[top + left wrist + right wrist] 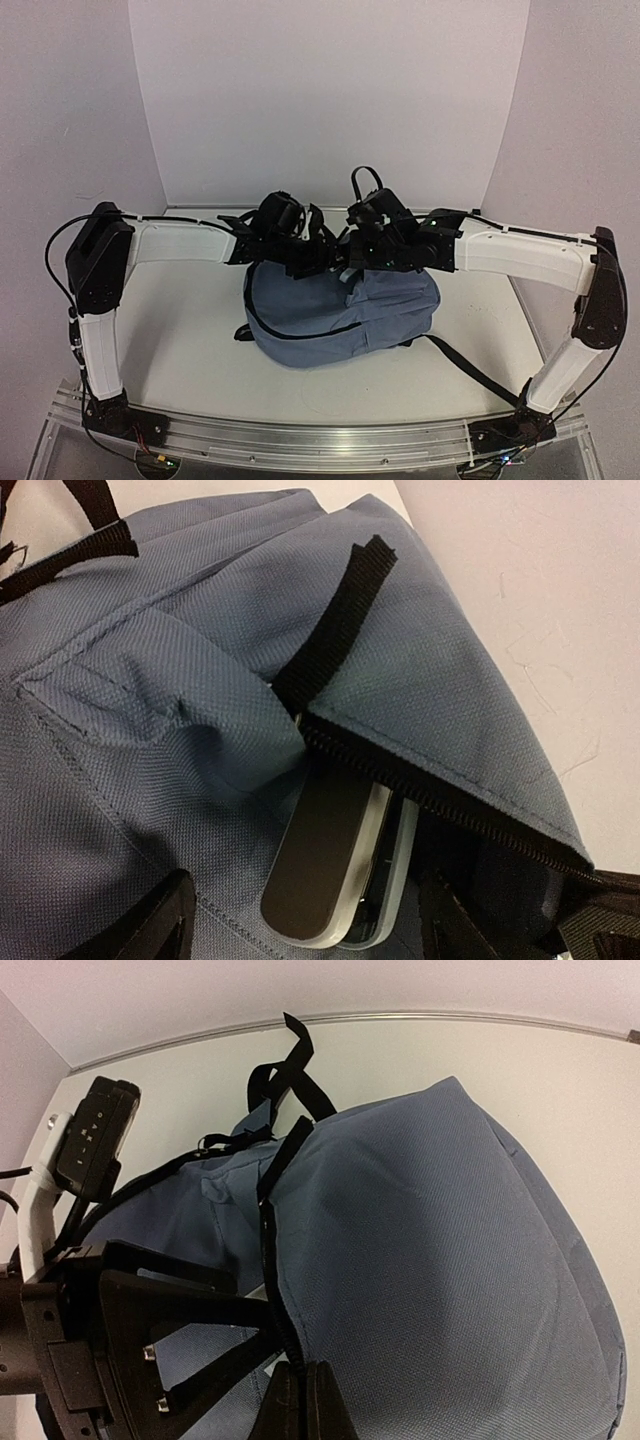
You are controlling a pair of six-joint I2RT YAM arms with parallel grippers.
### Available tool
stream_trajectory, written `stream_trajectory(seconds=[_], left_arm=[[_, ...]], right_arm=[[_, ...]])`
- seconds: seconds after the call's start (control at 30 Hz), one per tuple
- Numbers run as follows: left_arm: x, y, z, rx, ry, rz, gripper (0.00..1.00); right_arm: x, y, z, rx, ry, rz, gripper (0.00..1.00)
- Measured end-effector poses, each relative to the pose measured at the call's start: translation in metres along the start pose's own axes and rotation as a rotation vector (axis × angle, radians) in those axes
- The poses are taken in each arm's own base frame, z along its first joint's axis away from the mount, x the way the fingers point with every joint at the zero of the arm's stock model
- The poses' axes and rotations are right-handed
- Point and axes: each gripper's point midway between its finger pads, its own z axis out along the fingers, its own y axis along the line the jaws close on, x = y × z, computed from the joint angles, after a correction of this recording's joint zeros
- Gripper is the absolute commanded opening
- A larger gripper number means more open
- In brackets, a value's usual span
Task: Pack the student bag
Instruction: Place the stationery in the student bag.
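Student bag [340, 315], long axis crosswise, mouth toward wall [330, 100], left end effector [272, 1322] spread, right end effector [303, 1400] pinching it

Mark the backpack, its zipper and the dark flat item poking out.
backpack [340, 315]: top view, blue front panel.
zipper [440, 798]: left wrist view, opening's edge.
dark flat item [320, 850]: left wrist view, dark face.

1. Top view: the left gripper [305, 258] and right gripper [358, 255] crowd the student bag [340, 310] at its far edge, fingertips lost in black clutter.
2. Left wrist: a flat dark-and-silver object [325, 860] lies under the zip flap [440, 780], its upper end buried in fabric. Can't tell what it is.
3. The left gripper's fingers [150, 925] are cropped by the bottom edge.
4. Right wrist: that gripper's fingers [325, 1405] are cropped there too.
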Motion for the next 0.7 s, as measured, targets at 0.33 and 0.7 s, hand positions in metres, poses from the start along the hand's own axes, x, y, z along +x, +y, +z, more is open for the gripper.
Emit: stream_trajectory(seconds=[0.33,0.7], left_arm=[[0.028,-0.026,0.014,0.153,0.094,-0.008,0.34],[0.023,-0.045,0.040,0.292,0.056,0.021,0.30]], right_arm=[[0.000,0.000,0.000,-0.002,0.001,0.000,0.00],[0.001,0.001,0.000,-0.008,0.008,0.001,0.00]])
